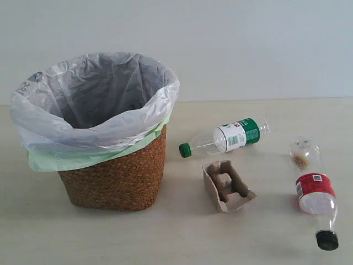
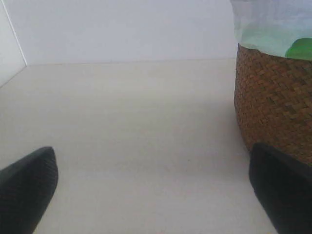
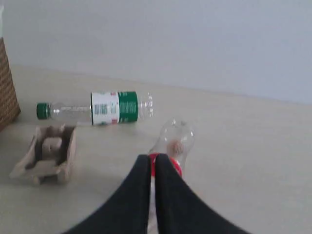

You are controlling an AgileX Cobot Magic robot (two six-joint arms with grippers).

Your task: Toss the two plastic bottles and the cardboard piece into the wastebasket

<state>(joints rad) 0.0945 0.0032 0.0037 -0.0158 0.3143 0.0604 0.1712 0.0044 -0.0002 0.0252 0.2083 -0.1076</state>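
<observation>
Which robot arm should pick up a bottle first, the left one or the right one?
Probably the right. The right gripper, shut, points at the red-label bottle, and the green-cap bottle and cardboard tray lie near it. The left gripper is open but faces only table and the basket.

Our left gripper (image 2: 153, 192) carries two black rounded fingers (image 2: 27, 190) with a fine cross-hatched texture. Our right gripper (image 3: 152, 160) has two smooth matte black fingers (image 3: 136, 195) tapering to narrow tips.

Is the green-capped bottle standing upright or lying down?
Lying down: the green-capped bottle rests on its side on the table, cap toward the wastebasket.
</observation>
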